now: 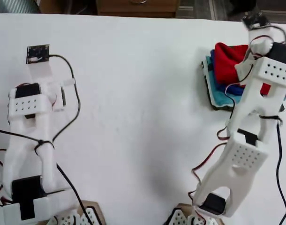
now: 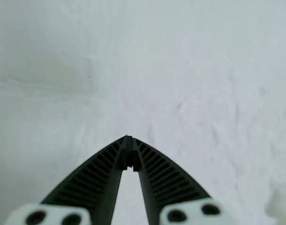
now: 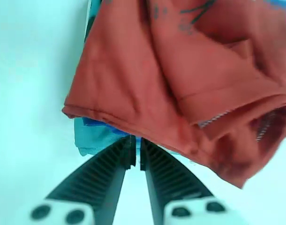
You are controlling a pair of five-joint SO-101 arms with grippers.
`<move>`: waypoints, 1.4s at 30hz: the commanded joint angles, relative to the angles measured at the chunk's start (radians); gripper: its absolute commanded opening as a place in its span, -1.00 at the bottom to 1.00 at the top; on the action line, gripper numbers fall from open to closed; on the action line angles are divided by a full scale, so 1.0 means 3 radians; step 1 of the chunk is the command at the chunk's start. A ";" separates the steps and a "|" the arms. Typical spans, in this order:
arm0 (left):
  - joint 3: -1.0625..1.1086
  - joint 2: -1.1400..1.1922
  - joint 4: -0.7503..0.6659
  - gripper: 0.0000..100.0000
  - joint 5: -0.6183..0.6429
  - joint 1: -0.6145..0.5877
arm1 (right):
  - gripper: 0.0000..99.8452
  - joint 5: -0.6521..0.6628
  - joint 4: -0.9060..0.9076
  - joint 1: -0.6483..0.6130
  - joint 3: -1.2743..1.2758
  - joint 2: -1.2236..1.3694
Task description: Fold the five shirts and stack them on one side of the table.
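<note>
One shirt stack (image 1: 222, 89), red shirt (image 1: 227, 56) topmost, is set at the table's (image 1: 143, 93) right edge. Left gripper (image 2: 129, 152) and right gripper (image 3: 137, 152) are seen closed, empty.

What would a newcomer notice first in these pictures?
The red shirt comes first, crumpled on top of a stack of folded shirts at the right side of the table. The right hand sits at its edge, while the left hand hangs shut over the white surface.
</note>
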 commanded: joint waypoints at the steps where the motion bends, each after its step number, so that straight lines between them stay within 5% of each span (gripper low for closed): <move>1: -0.0130 -0.0015 -0.0031 -0.95 0.0005 -0.0036 | -0.96 0.0031 -0.0192 0.0105 -0.0113 -0.0294; 13: -0.0130 -0.0015 -0.0031 -0.95 -0.0005 -0.0041 | -0.96 0.0036 -0.0524 0.0366 -0.0113 0.0238; 42: -0.0115 -0.0015 -0.0026 -0.95 0.0005 -0.0020 | -0.96 -0.0005 -0.3915 0.0299 -0.0087 0.1138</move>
